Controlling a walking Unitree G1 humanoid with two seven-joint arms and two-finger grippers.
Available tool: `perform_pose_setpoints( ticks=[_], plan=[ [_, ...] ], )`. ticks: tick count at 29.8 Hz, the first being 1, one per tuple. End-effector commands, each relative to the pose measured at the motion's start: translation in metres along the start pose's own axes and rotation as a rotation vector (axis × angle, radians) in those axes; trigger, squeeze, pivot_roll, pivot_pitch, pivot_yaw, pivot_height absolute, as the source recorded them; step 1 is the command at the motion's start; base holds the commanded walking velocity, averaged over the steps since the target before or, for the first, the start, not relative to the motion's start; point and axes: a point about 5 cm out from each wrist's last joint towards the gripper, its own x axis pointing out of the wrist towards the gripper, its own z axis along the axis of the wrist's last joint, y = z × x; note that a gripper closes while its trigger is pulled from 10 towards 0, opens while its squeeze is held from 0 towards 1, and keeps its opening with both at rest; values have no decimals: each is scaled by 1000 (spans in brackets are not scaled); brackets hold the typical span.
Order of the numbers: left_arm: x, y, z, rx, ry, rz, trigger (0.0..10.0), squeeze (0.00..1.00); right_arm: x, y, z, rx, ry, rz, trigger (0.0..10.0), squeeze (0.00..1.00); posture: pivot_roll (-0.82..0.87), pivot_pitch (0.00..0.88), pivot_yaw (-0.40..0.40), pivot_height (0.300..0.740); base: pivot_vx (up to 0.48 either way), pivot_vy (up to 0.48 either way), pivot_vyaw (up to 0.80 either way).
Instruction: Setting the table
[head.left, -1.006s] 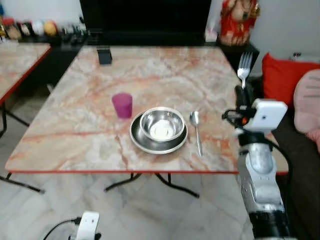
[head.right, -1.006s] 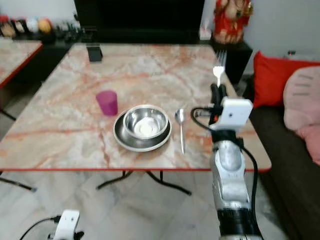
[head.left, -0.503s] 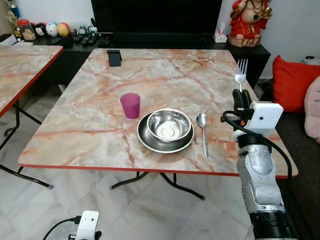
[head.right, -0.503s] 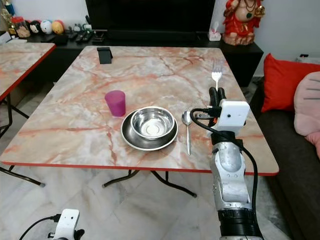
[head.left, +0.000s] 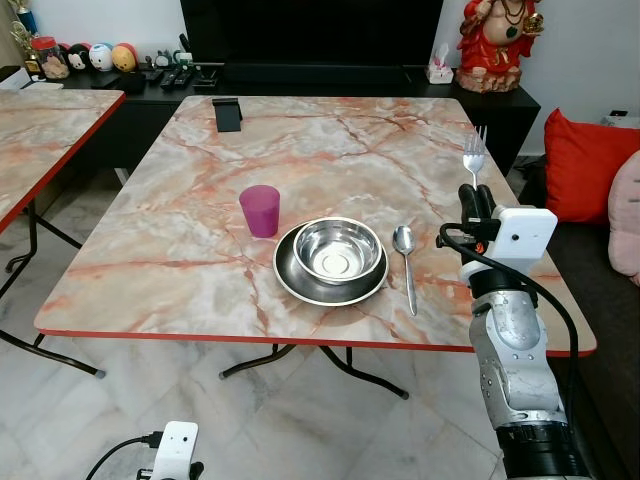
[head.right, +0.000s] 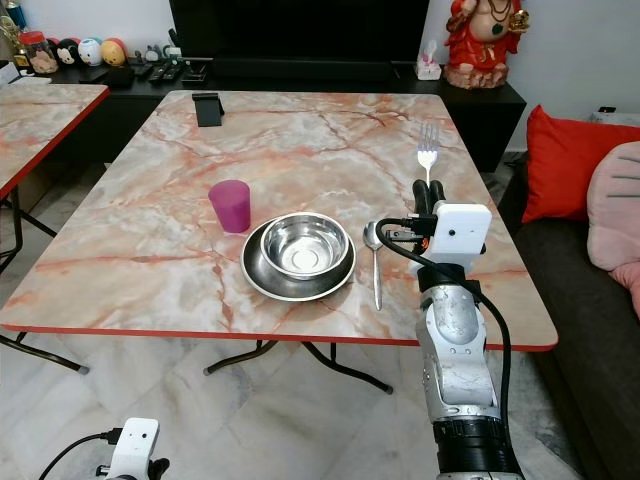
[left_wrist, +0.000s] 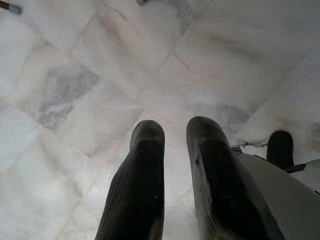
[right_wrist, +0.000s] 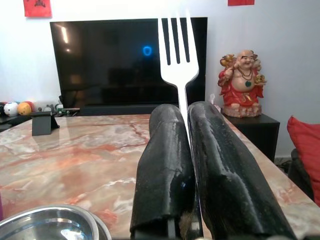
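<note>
Your right claw (head.left: 472, 192) is clamped on the handle of a fork (head.left: 473, 156), which stands upright with its prongs pointing up and away toward the far side of the room; in the wrist view the two black fingers (right_wrist: 165, 150) pinch the thin handle between them with no gap to spare. The claw hangs over the right part of the tabletop (head.left: 330, 140), to the right of the spoon (head.left: 405, 262). That spoon lies flat with its long axis running near to far, bowl end at the far side, just right of the steel bowl (head.left: 337, 249) that sits in the plate (head.left: 290, 281). The pink cup (head.left: 260, 210) stands just beyond the plate's left edge. So the setting lies to the left of and slightly nearer than the fork you hold. To my eye the open spots are the strip to the right of the spoon, almost below the claw, or the left of the plate, which is a longer reach across the dishes. Either way you will likely need to tip the fork down so its length runs parallel to the spoon. Your left claw (left_wrist: 172, 150) hangs low over the marble floor (left_wrist: 75, 75), its fingers slightly apart and gripping nothing.
</note>
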Motion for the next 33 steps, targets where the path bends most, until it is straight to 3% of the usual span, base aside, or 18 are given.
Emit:
perform_pose_setpoints(
  ticks=[1, 20, 23, 27, 33],
  plan=[
    [0, 1, -1, 1, 2, -4, 10000, 0, -2, 1, -5, 5, 27, -1, 10000, 0, -8, 0, -7, 740, 255, 0, 0],
    [-1, 4, -1, -14, 4, 5, 10000, 0, -3, -3, -7, -5, 51, -25, 10000, 0, -5, 0, -5, 740, 243, 0, 0],
    [-1, 4, -1, -9, 6, 7, 10000, 0, -4, -6, -11, -23, 89, -48, 10000, 0, -7, 0, -4, 740, 0, 0, 0],
    [0, 4, 1, -12, 2, 8, 10000, 0, -10, -18, -27, -66, 261, -113, 10000, 0, -11, 0, -5, 740, 0, 0, 0],
    [0, 5, 0, -9, 5, 8, 10000, 0, -20, -26, -36, -59, 399, -137, 10000, 0, -20, 0, -3, 740, 0, 0, 0]
  ],
)
